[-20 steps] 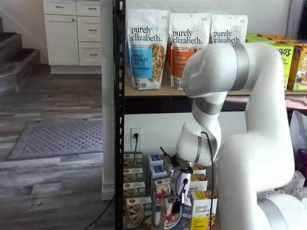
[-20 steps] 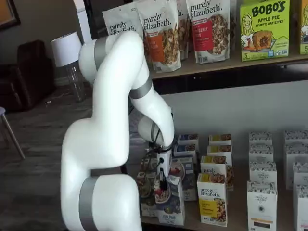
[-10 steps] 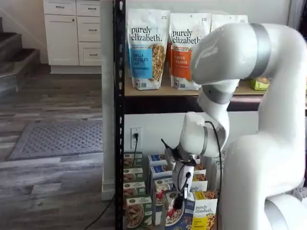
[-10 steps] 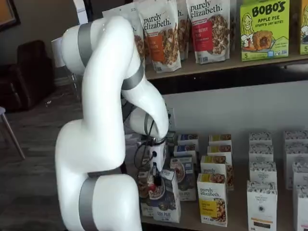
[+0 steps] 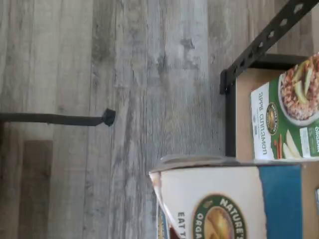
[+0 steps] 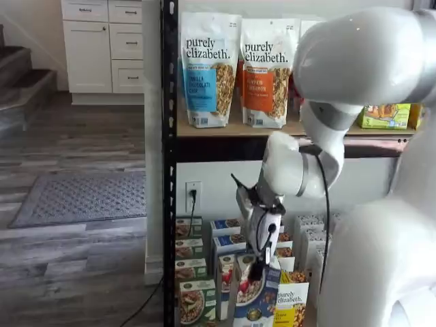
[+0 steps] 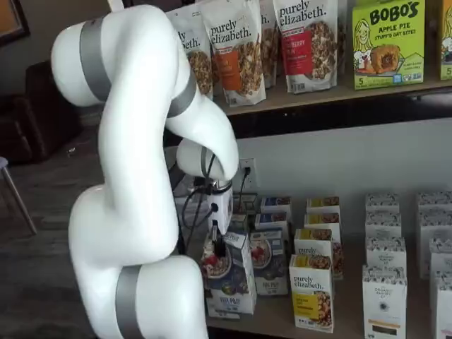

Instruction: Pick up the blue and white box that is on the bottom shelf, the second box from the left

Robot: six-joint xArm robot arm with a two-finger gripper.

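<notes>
Item: blue and white box [image 7: 229, 279], clamped at its top in the gripper [image 7: 216, 247], tilted, just clear of the bottom shelf [image 7: 339, 321]; step: withdrawal; next: carry it clear of neighbouring cartons.

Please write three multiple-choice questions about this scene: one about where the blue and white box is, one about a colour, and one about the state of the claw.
1. Where is the blue and white box?
A. On the upper shelf among the granola bags
B. In the claw, raised and tilted, in front of the rows on the bottom shelf
C. Lying on the floor

2. What colour is the front of the BOBO'S box?
A. Green
B. Red
C. Black

3. What is the state of the claw?
A. Wide open and empty
B. Out of both shelf views
C. Shut on the blue and white box

Answers:
1. B: in both shelf views the box hangs tilted under the claw, forward of the bottom shelf rows.
2. A: its front is bright green.
3. C: the black fingers clamp the box's top.
</notes>
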